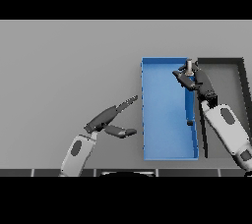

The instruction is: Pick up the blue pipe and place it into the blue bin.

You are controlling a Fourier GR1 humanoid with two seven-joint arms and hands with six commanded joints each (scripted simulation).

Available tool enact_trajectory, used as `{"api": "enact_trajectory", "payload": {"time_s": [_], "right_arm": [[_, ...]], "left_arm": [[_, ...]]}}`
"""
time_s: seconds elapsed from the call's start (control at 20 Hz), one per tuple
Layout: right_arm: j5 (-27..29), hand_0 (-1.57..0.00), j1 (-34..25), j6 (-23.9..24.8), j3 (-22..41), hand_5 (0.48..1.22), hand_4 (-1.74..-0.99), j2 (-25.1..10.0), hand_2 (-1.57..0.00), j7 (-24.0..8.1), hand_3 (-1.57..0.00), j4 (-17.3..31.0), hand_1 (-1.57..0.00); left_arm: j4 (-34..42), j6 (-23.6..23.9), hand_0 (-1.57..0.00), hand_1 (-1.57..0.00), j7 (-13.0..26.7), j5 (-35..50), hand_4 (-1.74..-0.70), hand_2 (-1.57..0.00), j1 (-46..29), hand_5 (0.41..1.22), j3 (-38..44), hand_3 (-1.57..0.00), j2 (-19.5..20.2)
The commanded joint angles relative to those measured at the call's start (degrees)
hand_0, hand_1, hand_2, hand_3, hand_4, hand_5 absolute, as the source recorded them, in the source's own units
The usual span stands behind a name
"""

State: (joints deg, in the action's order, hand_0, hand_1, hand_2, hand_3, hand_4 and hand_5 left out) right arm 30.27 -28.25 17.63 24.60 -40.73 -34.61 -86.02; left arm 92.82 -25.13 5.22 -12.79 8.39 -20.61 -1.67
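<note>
A blue bin (165, 110) lies on the grey table, right of centre. My right hand (196, 81) is over the bin's far right corner, its fingers curled round a blue pipe that stands upright above the rim. The end in view looks grey. A small dark spot (190, 123) shows inside the bin near its right wall. My left hand (110, 117) hovers over the table left of the bin, fingers straight and thumb spread, holding nothing.
A dark grey bin (227, 78) stands right beside the blue bin, partly covered by my right forearm (226, 129). The table's left half is bare grey surface.
</note>
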Motion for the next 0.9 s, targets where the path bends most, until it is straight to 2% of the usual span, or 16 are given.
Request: {"api": "enact_trajectory", "payload": {"time_s": [0.0, 0.1, 0.2, 0.25, 0.4, 0.6, 0.85], "right_arm": [[2.43, -0.6, -0.64, -1.03, 3.07, 1.221, -1.337, -1.97, -0.55, -0.33, -0.32, 2.26, -0.55], [8.55, -0.38, -3.95, -2.12, 12.75, 1.137, -1.219, -7.48, -0.35, -0.33, -0.21, 4.61, -0.35], [12.74, -0.24, -8.63, -3.78, 21.68, 1.03, -1.142, -12.44, -0.22, -0.33, -0.13, 4.42, -0.22], [13.97, -0.2, -9.9, -3.77, 24.25, 0.979, -1.11, -13.53, -0.18, -0.34, -0.1, 3.5, -0.18], [15.7, -0.1, -13.67, -2.7, 29.62, 0.868, -1.071, -14.03, -0.09, -0.34, -0.05, 4.1, -0.09], [15.04, -0.04, -14.77, -3.26, 31.52, 0.759, -1.046, -14.72, -0.04, -0.34, -0.02, 4.67, -0.04], [14.33, -0.01, -15.92, -3.89, 32.84, 0.672, -1.022, -14.69, -0.01, -0.34, -0.01, 5.78, -0.01]], "left_arm": [[0.04, 0.05, 0.0, 0.0, 0.32, 0.02, -0.88, 0.0, 0.07, 0.427, 0.02, 0.0, -0.09], [0.13, 0.1, 0.0, 0.0, 1.27, 0.21, -0.88, 0.0, 0.51, 0.43, -0.04, 0.0, -0.58], [0.46, -0.17, 0.0, 0.0, 1.72, 0.77, -0.88, 0.0, 0.42, 0.429, 0.05, 0.0, -0.72], [0.85, -0.09, 0.0, 0.0, 1.7, 0.59, -0.89, 0.0, -0.17, 0.428, -0.4, 0.0, -0.85], [1.12, 0.0, 0.0, 0.0, 1.65, 0.33, -0.89, 0.0, -0.48, 0.426, -0.63, 0.0, -0.78], [0.75, 0.02, 0.0, 0.0, 2.24, 0.48, -0.89, 0.0, 0.48, 0.428, -0.01, 0.0, -0.63], [0.79, -0.02, 0.0, 0.0, 1.21, 0.28, -0.89, 0.0, -0.37, 0.431, -0.31, 0.0, -0.46]]}}
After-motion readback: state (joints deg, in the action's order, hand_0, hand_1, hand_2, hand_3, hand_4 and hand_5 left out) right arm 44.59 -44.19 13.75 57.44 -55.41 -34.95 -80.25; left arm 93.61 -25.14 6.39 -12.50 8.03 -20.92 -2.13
